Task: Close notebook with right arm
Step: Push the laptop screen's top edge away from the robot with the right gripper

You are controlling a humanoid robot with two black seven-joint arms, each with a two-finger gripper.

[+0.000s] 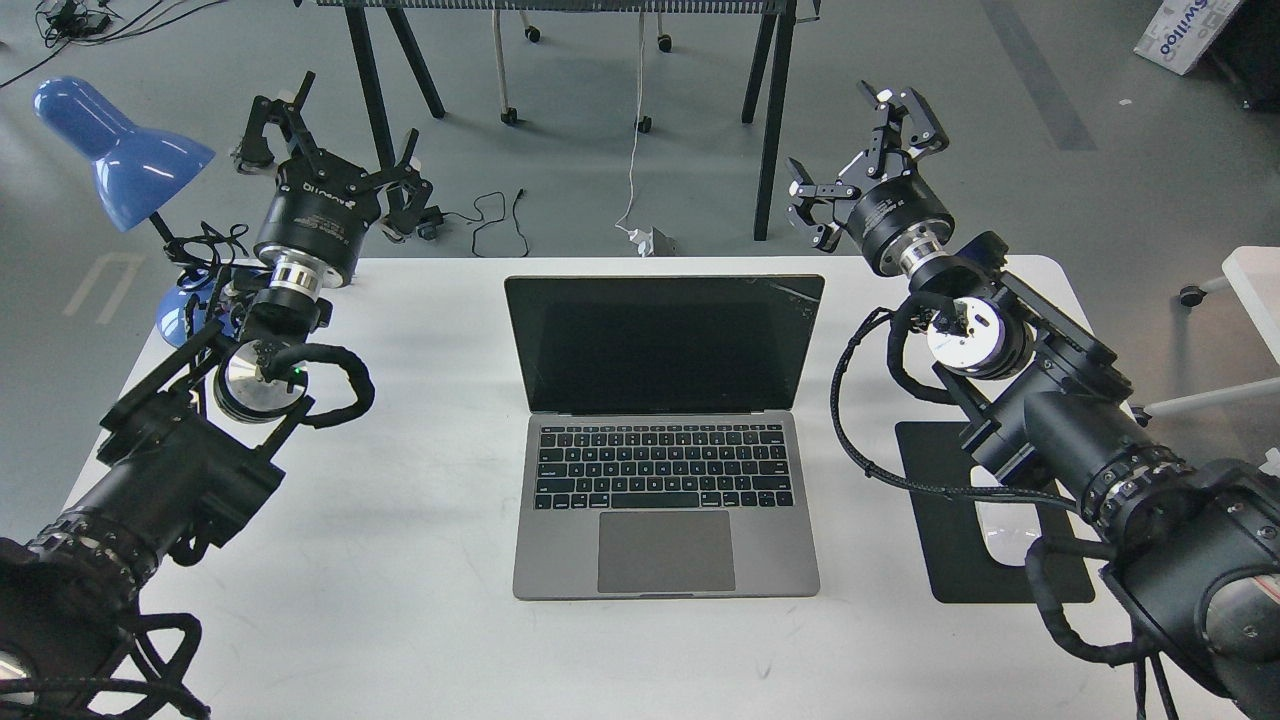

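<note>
The notebook [665, 440] lies open in the middle of the white table [400, 600], its black screen upright and cracked at the top right corner. My right gripper [862, 150] is open and empty, held in the air just beyond and to the right of the screen's top right corner, not touching it. The right arm runs back from it to the lower right. My left gripper [330, 135] is open and empty at the far left, above the table's back edge.
A black mouse pad [940, 500] with a white mouse [1000, 535] lies right of the notebook, partly hidden by my right arm. A blue desk lamp [120, 150] stands at the back left corner. Table legs and cables are on the floor behind.
</note>
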